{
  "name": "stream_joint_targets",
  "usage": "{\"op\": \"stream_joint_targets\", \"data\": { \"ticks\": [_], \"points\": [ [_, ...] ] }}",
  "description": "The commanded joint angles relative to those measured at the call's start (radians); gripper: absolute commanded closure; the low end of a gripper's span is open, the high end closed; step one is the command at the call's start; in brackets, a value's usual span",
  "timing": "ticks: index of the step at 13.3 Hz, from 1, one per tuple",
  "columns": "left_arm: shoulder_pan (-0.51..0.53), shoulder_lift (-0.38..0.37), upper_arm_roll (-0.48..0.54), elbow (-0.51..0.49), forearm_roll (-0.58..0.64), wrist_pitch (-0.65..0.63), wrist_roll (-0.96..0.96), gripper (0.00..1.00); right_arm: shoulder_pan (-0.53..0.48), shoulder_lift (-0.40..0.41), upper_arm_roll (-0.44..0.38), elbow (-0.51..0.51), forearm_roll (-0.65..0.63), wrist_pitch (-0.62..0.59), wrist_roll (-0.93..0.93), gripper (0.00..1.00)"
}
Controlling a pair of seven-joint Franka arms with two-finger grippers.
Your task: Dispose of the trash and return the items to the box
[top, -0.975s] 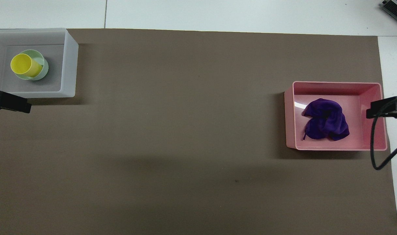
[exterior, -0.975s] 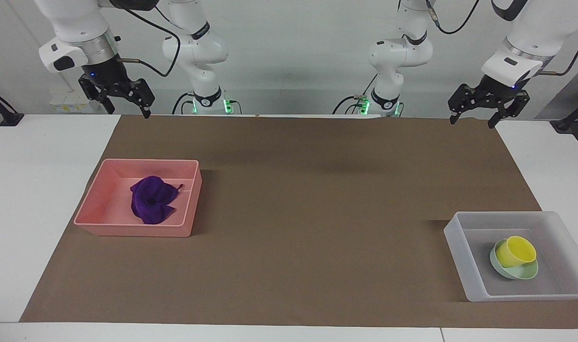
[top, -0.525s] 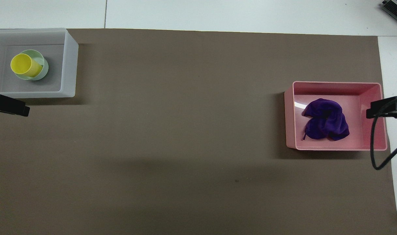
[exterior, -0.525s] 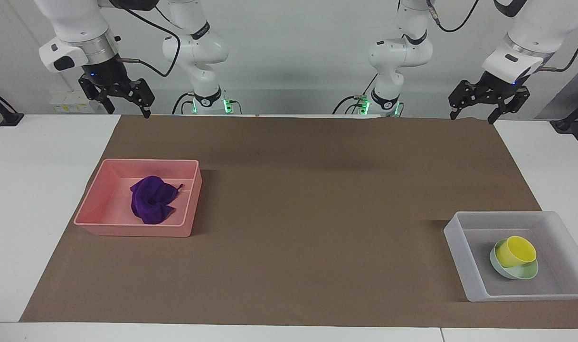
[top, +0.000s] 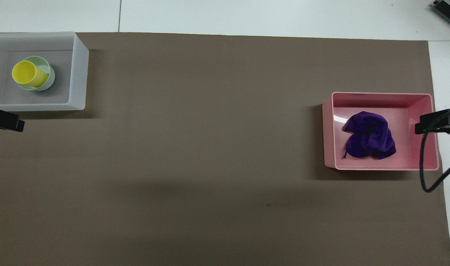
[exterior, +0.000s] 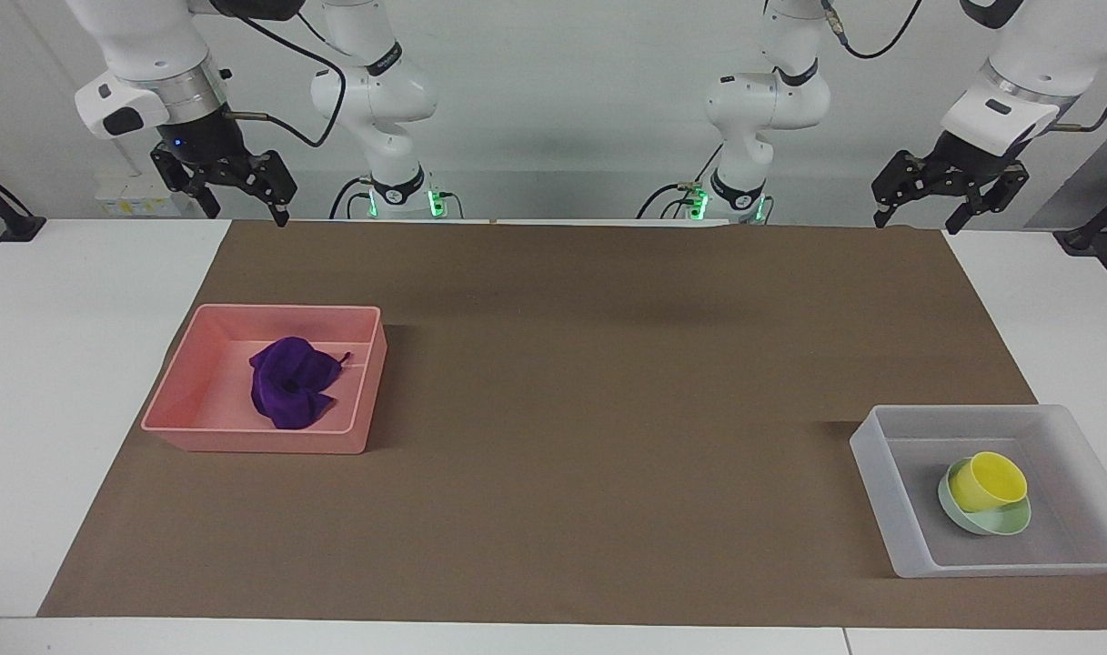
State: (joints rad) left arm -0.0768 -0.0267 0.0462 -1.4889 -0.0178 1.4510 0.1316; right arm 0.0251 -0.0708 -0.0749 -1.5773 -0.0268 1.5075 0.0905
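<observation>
Brown mat [exterior: 608, 409], pink bin [exterior: 176, 400], purple cloth [exterior: 289, 391]

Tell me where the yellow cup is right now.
The yellow cup lies tilted in the mint bowl, inside the grey bin at the left arm's end of the table, farther from the robots than the pink bin.

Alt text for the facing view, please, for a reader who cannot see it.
A yellow cup sits in a green bowl inside a clear bin, and a purple cloth lies in a pink bin. Both hands, left and right, hang open and empty above the brown mat.
</observation>
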Motion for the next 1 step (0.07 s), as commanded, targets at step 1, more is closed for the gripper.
{"op": "stream_joint_targets", "data": {
  "ticks": [1],
  "points": [
    [-0.026, -0.033, 0.021, -0.037, 0.002, -0.004, -0.001, 0.0, 0.003, -0.017, 0.001, -0.02, -0.004, 0.013, 0.014, 0.0]
  ]
}}
